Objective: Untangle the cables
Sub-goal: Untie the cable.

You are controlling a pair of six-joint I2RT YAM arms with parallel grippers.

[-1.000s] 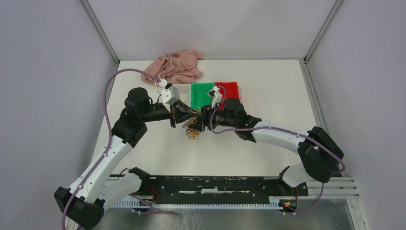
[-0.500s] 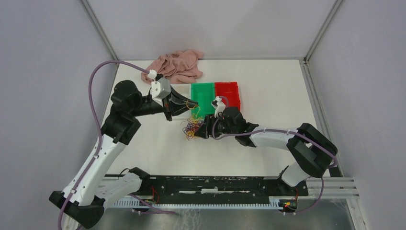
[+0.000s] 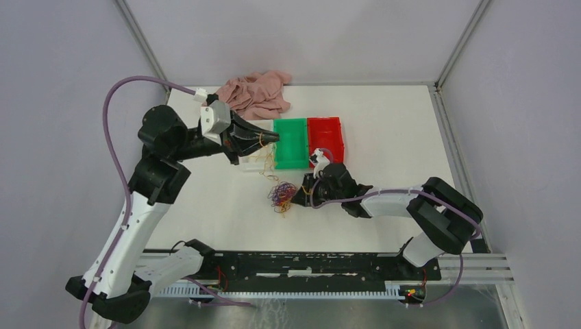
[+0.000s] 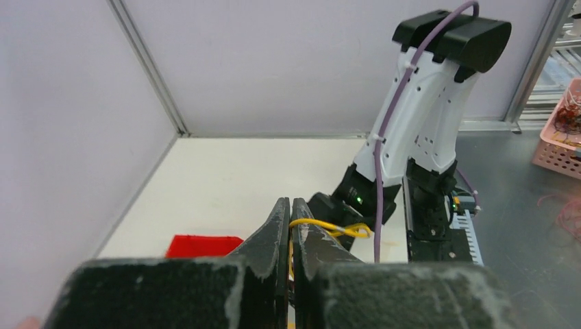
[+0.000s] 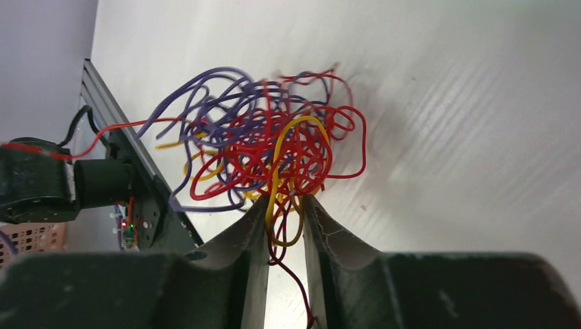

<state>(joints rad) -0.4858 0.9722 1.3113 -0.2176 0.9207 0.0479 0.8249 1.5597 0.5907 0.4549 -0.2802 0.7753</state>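
The cables form a small tangle (image 3: 279, 194) of red, purple and yellow strands on the white table (image 3: 384, 137). My right gripper (image 3: 299, 194) lies low at its right side. In the right wrist view the tangle (image 5: 274, 147) sits just past the right gripper (image 5: 286, 201), whose jaws stand a narrow gap apart with several strands running loosely between them. My left gripper (image 3: 273, 137) is raised beside the green bin, shut on a yellow cable (image 4: 342, 228) that sticks out of the left gripper (image 4: 291, 202). A yellow strand (image 3: 259, 163) hangs below it.
A green bin (image 3: 290, 122) and a red bin (image 3: 325, 123) stand side by side behind the tangle. A crumpled pink garment (image 3: 253, 94) lies at the back edge. The red bin (image 4: 202, 245) also shows in the left wrist view. Grey walls close in the table.
My left gripper has pulled up with the yellow cable. The tangle has come down nearer the front. My right gripper followed it and narrowed its jaws.
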